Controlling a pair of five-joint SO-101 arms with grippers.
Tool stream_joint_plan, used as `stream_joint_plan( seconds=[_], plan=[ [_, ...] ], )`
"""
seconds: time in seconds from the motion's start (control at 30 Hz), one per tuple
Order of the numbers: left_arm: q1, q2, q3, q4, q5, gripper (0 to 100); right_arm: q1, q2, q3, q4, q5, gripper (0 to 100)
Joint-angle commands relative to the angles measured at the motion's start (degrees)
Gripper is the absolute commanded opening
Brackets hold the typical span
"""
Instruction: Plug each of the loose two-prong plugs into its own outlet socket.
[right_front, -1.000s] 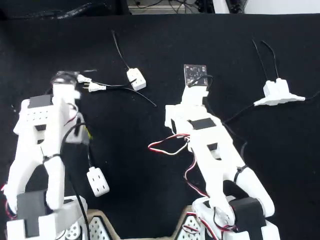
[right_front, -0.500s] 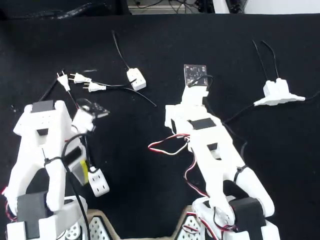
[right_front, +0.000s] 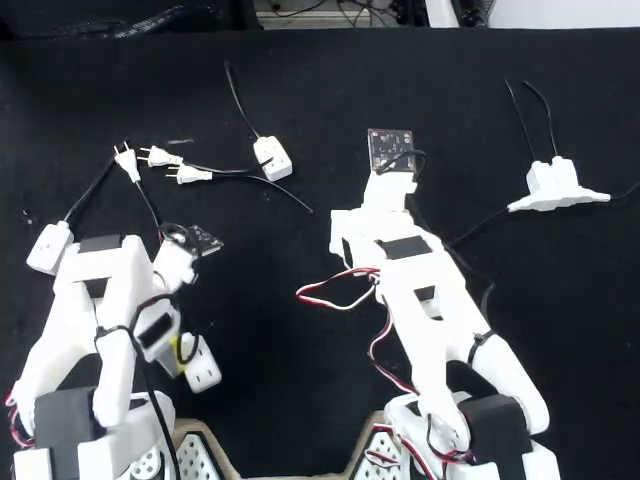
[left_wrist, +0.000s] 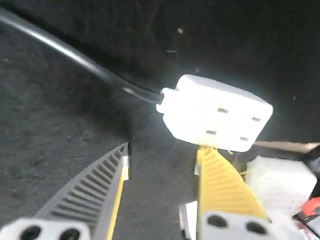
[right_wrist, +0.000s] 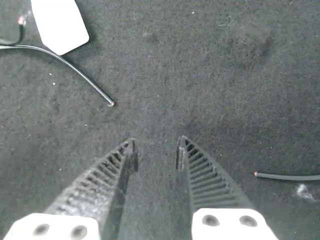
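Hovering over a white outlet socket (left_wrist: 215, 120) near the table's (right_front: 300, 80) front-left edge, left gripper (left_wrist: 162, 150) spread (yellow finger just beside it), right gripper (right_wrist: 156, 146) parted, loose two-prong plugs (right_front: 160, 157) toward back-left corner.

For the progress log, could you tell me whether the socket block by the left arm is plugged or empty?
Empty: the socket block shows four bare slots, no prongs in them.
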Motion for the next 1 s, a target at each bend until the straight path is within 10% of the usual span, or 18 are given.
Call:
stream_joint_plan(
  seconds=[0.0, 0.33, 0.67, 0.97],
  plan=[
    [5.2, -1.8, -0.3, -1.3, 7.1, 22, 0.9, -2.5, -4.9, -0.1, -0.3, 12.6],
    [25.6, -1.3, -4.2, -7.8, 30.2, 22, 1.1, -2.3, -4.9, -0.1, -0.3, 12.6],
    [27.0, -1.1, -3.6, -26.9, 42.6, 22, 1.1, -2.2, -4.9, -0.1, -0.2, 12.6],
    [23.3, -3.3, -16.3, -8.3, 41.1, 22, 1.1, -2.4, -4.9, -0.1, -0.2, 12.6]
  ],
)
